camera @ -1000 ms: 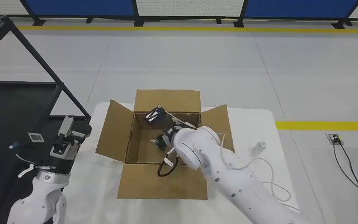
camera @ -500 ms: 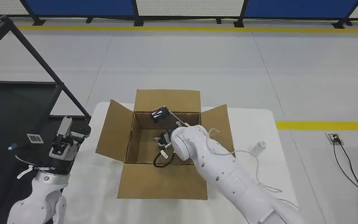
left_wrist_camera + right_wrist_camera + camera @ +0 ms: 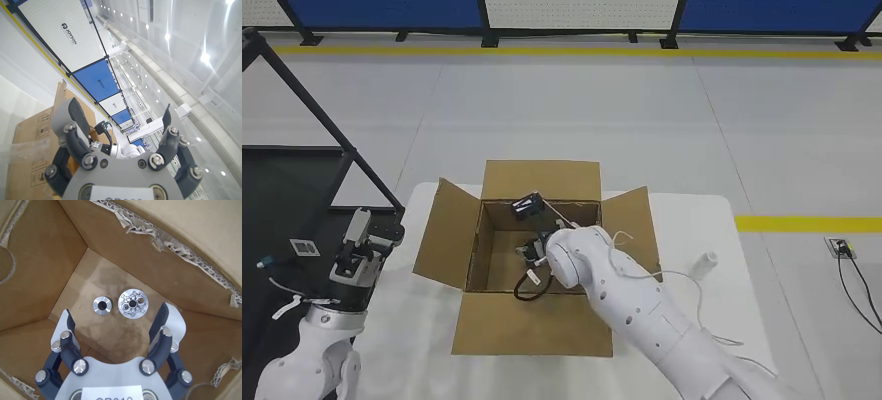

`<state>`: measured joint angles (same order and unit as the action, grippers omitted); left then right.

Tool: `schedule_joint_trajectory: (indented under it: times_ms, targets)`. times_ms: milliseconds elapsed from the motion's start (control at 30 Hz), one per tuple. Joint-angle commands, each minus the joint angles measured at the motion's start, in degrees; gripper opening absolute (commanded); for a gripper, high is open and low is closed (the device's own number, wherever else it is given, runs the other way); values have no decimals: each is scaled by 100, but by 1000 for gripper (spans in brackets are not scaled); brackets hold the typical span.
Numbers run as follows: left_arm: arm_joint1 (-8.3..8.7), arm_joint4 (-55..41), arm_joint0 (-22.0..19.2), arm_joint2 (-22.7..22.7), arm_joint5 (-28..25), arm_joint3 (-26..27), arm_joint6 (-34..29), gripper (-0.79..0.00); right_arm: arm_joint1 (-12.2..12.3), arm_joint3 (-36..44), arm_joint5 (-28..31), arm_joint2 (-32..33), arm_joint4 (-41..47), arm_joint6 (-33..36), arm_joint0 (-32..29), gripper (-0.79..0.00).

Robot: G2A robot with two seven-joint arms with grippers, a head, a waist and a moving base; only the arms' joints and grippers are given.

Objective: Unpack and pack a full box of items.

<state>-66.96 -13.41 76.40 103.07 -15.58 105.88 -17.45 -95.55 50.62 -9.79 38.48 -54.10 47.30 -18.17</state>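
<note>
Parts first: you have two metal pieces on the floor of one cardboard box, a small ring and a wider toothed disc. They stand flat, just beside each other with a thin gap between. One small white object sits on the counter to the right of the box; you cannot tell what it is.

The box has four flaps folded outward, and the top edges of its walls are torn and ragged. The two pieces sit near the middle of the box, with bare cardboard floor on the side toward your right arm, which is lowered into the box.

Its jaws are spread wide and hang above the floor. Both pieces lie just beyond the tips, within the span between them, the disc closer to one tip, neither touched.

Your left arm is at the counter's left edge, well apart from the box, jaws also wide and pointing upward.
</note>
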Motion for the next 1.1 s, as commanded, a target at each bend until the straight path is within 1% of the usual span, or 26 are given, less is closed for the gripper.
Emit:
schedule_joint_trajectory:
  times_ms: [0, 133, 367, 500, 667, 1067]
  targets:
    - [0, 0, 0, 0, 0, 0, 0, 0, -40, -104, -65, 42, 119, -11, 7, 0]
    - [0, 0, 0, 0, 0, 0, 0, 0, -142, -451, -235, 94, 284, -117, 95, 0]
    - [0, 0, 0, 0, 0, 0, 0, 0, -386, -1097, -770, 51, 414, -350, 296, 0]
    - [0, 0, 0, 0, 0, 0, 0, 0, -528, -1487, -923, 49, 536, -529, 410, 0]
    - [0, 0, 0, 0, 0, 0, 0, 0, -682, -1980, -814, 149, 879, -814, 503, 0]
    - [0, 0, 0, 0, 0, 0, 0, 0, -1006, -2861, -654, 187, 1155, -1282, 700, 0]
